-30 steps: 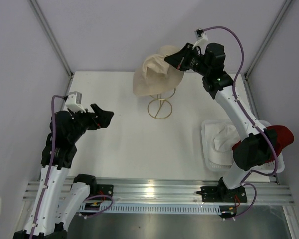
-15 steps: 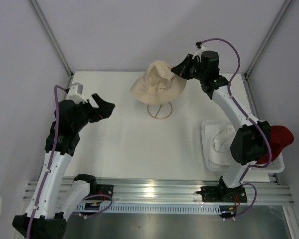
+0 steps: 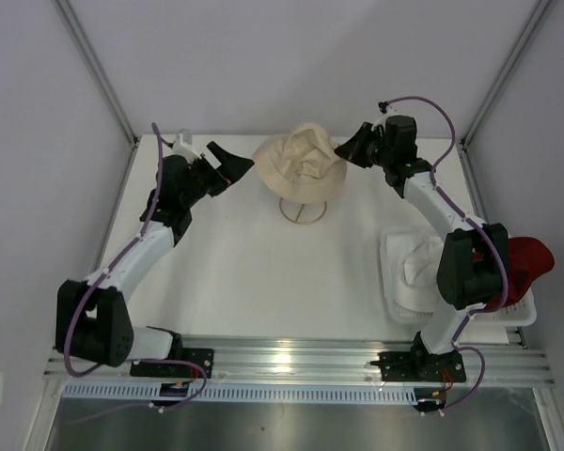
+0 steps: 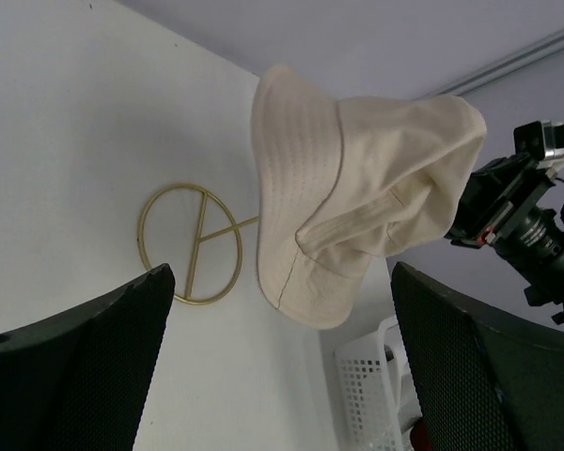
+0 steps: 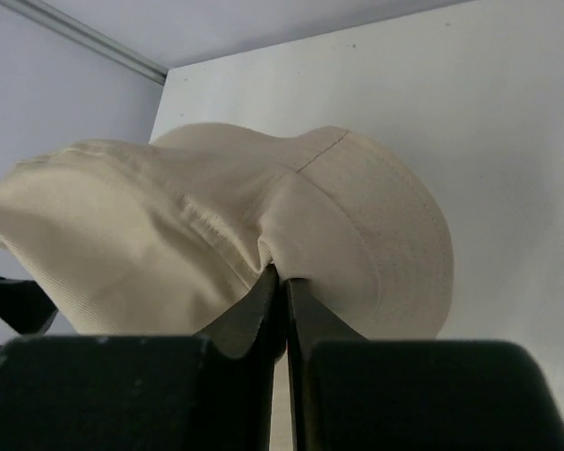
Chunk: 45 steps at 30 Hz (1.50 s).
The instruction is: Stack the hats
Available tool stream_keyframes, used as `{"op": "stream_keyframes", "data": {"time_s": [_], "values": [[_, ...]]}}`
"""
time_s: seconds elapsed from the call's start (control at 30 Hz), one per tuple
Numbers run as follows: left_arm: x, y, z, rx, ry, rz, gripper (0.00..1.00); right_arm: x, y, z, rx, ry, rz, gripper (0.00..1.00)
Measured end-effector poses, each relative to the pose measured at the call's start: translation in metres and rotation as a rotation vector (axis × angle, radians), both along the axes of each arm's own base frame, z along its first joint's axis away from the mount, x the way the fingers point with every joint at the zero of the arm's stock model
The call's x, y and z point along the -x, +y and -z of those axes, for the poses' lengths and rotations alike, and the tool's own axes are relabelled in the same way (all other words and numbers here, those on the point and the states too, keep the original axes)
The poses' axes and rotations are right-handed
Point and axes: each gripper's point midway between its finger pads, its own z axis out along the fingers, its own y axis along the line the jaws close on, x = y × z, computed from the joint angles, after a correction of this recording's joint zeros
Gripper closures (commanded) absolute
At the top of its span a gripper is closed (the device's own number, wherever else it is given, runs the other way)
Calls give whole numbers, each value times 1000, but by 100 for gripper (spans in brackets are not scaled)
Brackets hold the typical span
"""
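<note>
From above, the cream hat (image 3: 301, 164) sits draped over the gold wire stand (image 3: 303, 209) at the back of the table (image 3: 244, 272), its crown crumpled and tipped rather than settled square; the right gripper (image 3: 346, 150) meets its right side, while the left gripper (image 3: 237, 172) hovers just beside its left brim with jaws spread wide and nothing in them; the grey hat (image 3: 418, 263) lies in the white mesh basket (image 3: 389, 291) at the right, and the dark red hat (image 3: 534, 256) shows at the basket's far edge, partly hidden by the right arm. The left wrist view shows both fingers apart, the hat framed between them and the stand's ring base (image 4: 190, 244) beneath it. The right wrist view shows the fingers pressed together on a fold of the cream fabric. By my reading the first hat is being seated as the base of the stack; the next move calls for releasing that fold, perhaps with the left gripper steadying the brim, then fetching a hat from the basket.
</note>
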Motion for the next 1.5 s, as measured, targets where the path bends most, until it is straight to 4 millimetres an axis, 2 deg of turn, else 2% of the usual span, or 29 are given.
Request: {"op": "stream_keyframes", "data": {"time_s": [0.1,0.2,0.33,0.57,0.6,0.67,0.7,0.77,0.87,0.9,0.97,1.07,1.13,1.2,1.27,1.3,1.4,1.5], "values": [[-19,-12,17,47,17,25,1,3,-8,18,-6,34,16,91],[-33,-23,20,100,-15,66,1,5,-11,26,-9,52,21,90],[-43,-38,20,142,-52,124,5,6,-11,19,-16,37,21,88],[-61,-64,5,155,-101,197,16,9,-7,3,-25,-3,14,87],[-62,-66,4,156,-104,200,26,9,-7,2,-24,-6,16,87],[-64,-66,5,157,-105,201,36,9,-8,1,-24,-10,19,87],[-67,-67,7,158,-100,200,45,8,-7,1,-24,-12,20,87],[-72,-69,11,157,-96,202,53,9,-6,1,-22,-12,19,87],[-82,-72,19,164,-86,206,72,10,-5,1,-17,-10,17,88],[-84,-73,23,164,-81,209,97,10,-5,1,-17,-11,16,88],[-87,-74,30,166,-67,210,99,10,-4,2,-15,-11,16,88],[-88,-73,35,163,-53,197,99,10,-5,3,-11,-7,20,78],[-84,-68,39,159,-48,166,99,9,-6,3,-5,-8,25,58],[-71,-59,50,151,-19,128,99,9,-8,5,5,-10,32,40],[-60,-53,60,146,5,108,99,8,-8,6,12,-9,34,29],[-56,-52,64,143,14,104,99,8,-9,6,15,-10,36,21],[-52,-55,72,134,34,107,99,7,-15,11,16,-4,58,3],[-49,-63,74,130,38,125,99,11,-24,27,-4,39,89,0]]}}
